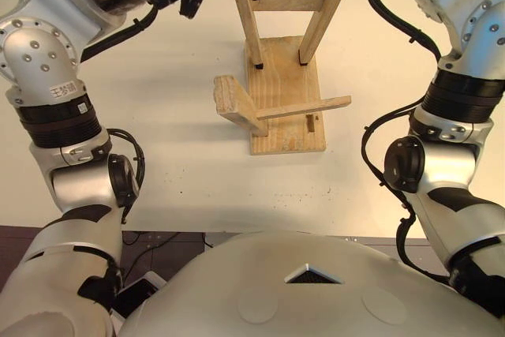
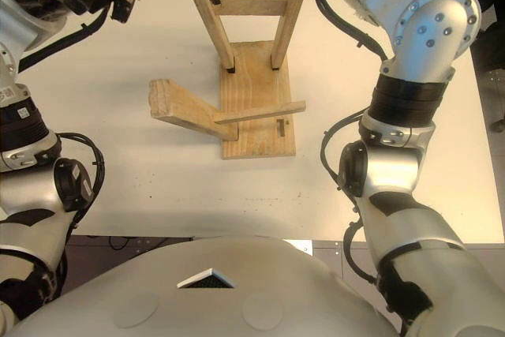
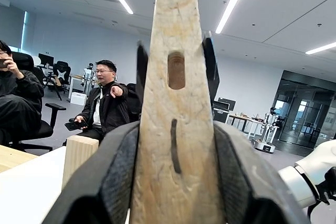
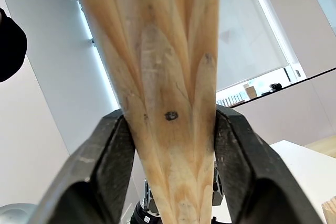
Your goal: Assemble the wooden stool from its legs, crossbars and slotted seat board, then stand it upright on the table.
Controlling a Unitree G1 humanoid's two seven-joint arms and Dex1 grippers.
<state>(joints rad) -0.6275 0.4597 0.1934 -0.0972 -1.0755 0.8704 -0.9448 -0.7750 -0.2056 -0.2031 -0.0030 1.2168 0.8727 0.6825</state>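
Left pincer [image 3: 176,69]: mine, pinching a loose leg [image 3: 173,145]. Right pincer [image 4: 168,124]: mine, pinching the same loose leg.

The left arm [image 1: 55,76] and right arm [image 1: 465,92] are bent upward, the left gripper [image 3: 176,72] clamped on a loose leg [image 3: 176,156], the right gripper [image 4: 170,119] on the same loose leg.

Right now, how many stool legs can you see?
4. The left upright leg and right upright leg stand in the seat board; third leg in the board's near left corner; fourth leg in the left gripper.
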